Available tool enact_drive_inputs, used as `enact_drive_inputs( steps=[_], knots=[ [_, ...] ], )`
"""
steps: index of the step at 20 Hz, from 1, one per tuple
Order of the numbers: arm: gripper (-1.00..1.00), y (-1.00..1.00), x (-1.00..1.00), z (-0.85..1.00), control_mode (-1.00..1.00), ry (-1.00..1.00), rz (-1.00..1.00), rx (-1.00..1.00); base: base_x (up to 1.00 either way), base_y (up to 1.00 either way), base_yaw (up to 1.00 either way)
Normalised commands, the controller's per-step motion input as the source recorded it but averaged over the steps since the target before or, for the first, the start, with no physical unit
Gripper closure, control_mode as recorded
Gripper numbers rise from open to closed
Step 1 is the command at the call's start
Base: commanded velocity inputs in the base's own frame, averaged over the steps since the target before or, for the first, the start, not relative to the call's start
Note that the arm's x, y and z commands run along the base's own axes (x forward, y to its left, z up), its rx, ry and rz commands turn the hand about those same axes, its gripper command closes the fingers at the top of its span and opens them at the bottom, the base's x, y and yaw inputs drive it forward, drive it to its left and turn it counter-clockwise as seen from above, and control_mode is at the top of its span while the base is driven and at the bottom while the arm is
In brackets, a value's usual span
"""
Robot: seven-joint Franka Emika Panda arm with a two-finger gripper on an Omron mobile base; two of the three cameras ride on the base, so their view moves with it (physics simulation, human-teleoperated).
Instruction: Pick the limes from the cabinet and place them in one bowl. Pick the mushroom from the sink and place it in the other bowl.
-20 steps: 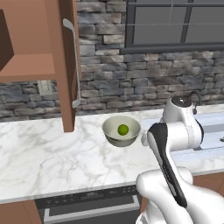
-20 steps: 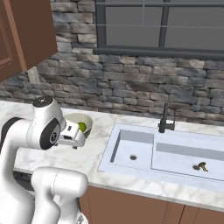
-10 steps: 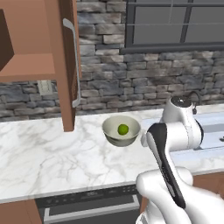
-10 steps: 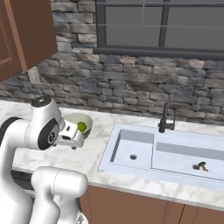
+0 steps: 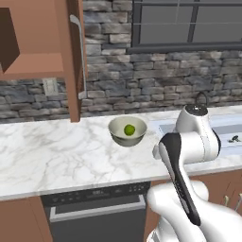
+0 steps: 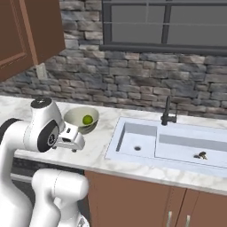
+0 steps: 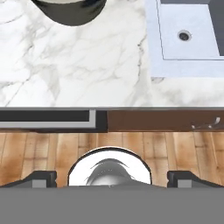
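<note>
One bowl (image 5: 126, 131), cream-grey with an olive inside, stands on the marble counter and holds a bright green lime (image 5: 129, 129). From the other side the same bowl (image 6: 82, 119) and lime (image 6: 88, 119) sit just behind my hand. My gripper (image 6: 75, 144) hangs open and empty over the counter's front edge, pointing down. In the hand view its fingertips (image 7: 42, 177) stand wide apart, with the bowl's dark underside (image 7: 70, 11) at the top. The mushroom (image 6: 201, 155) lies in the right basin of the sink (image 6: 133, 133). The cabinet (image 5: 33, 61) stands open at upper left. The other bowl is out of view.
The cabinet door with its silver bar handle (image 5: 78, 56) juts out above the counter, left of the bowl. A dark faucet (image 6: 167, 111) rises behind the sink. Below the counter edge are a dishwasher front (image 5: 94, 208) and wooden floor (image 7: 43, 153).
The whole scene has shifted slightly upward in both base views, so the camera has moved with the base. The arm keeps its pose and the gripper stays open.
</note>
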Motion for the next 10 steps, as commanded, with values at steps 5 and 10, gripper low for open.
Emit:
enact_drive_inputs(
  steps=[5,10],
  knots=[
    [-1.00,0.00,0.00,0.00,1.00,0.00,0.00,0.00,-0.39,0.37,-0.08],
    [-1.00,0.00,0.00,0.00,1.00,0.00,0.00,0.00,-0.32,0.58,-0.16]
  ],
)
